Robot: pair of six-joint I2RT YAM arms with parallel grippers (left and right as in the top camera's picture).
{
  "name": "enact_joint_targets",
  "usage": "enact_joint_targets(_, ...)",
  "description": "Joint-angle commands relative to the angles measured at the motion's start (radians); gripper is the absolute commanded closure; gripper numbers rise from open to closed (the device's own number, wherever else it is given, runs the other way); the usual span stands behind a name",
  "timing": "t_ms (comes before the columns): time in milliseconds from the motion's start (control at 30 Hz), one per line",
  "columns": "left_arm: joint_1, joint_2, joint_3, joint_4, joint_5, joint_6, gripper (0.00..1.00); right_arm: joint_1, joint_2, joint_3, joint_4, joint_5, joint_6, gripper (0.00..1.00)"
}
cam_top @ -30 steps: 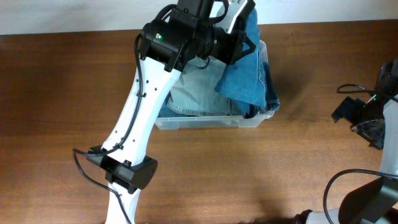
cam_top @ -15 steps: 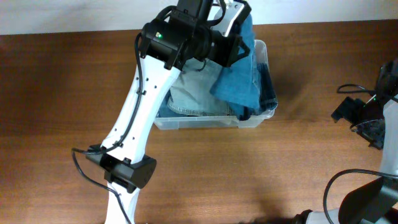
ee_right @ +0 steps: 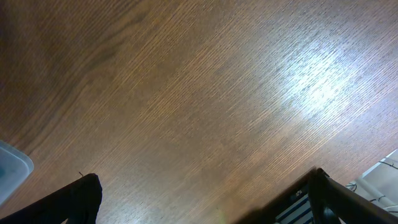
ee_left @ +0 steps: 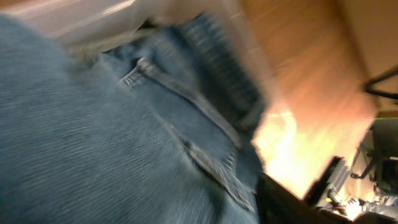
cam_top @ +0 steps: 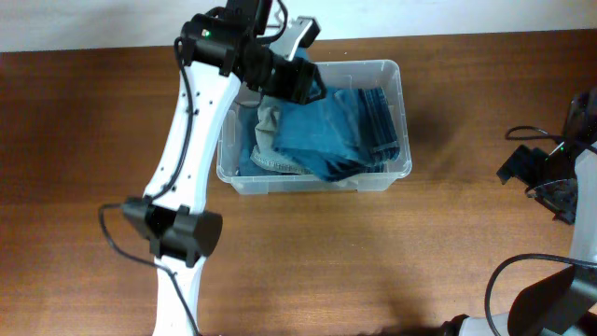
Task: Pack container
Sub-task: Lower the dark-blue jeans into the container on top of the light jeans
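A brown wood-grain table (cam_top: 84,131) fills nearly the whole overhead view, and its far edge meets a pale strip along the top of the frame. One clear plastic container (cam_top: 312,185) stands directly on it, upper centre, with its long sides parallel to that far edge. At the right edge a thin black cable (cam_top: 527,131) loops over the wood and may rest on it; this is hard to tell. In the right wrist view, glare brightens the grain at the upper right.
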Motion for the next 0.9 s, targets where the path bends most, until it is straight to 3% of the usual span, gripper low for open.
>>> enact_joint_targets(0,0.02,0.089,0.006,-0.026,-0.096,0.048,0.21,-0.001,0.0,-0.001,0.001,0.002,0.008,0.01)
enact_joint_targets(100,0.045,0.122,0.006,-0.039,-0.234,0.048,0.01,-0.001,0.0,-0.001,0.0,0.002,0.008,0.02)
enact_joint_targets(200,0.073,0.12,0.006,-0.042,-0.27,0.068,0.04,-0.001,0.0,-0.001,0.001,0.002,0.008,0.02)
enact_joint_targets(267,0.088,0.12,0.006,-0.042,-0.271,0.074,0.11,-0.001,0.0,-0.001,0.001,0.002,0.008,0.02)
enact_joint_targets(467,0.129,0.12,0.006,-0.05,-0.234,0.141,0.5,-0.001,0.0,-0.001,0.001,0.002,0.008,0.02)
enact_joint_targets(667,0.127,0.12,0.018,-0.045,-0.136,0.174,0.99,-0.001,0.0,-0.001,0.0,0.002,0.008,0.02)
enact_joint_targets(867,0.123,0.119,0.095,-0.053,-0.01,0.182,0.99,-0.001,0.0,-0.001,0.0,0.001,0.008,0.01)
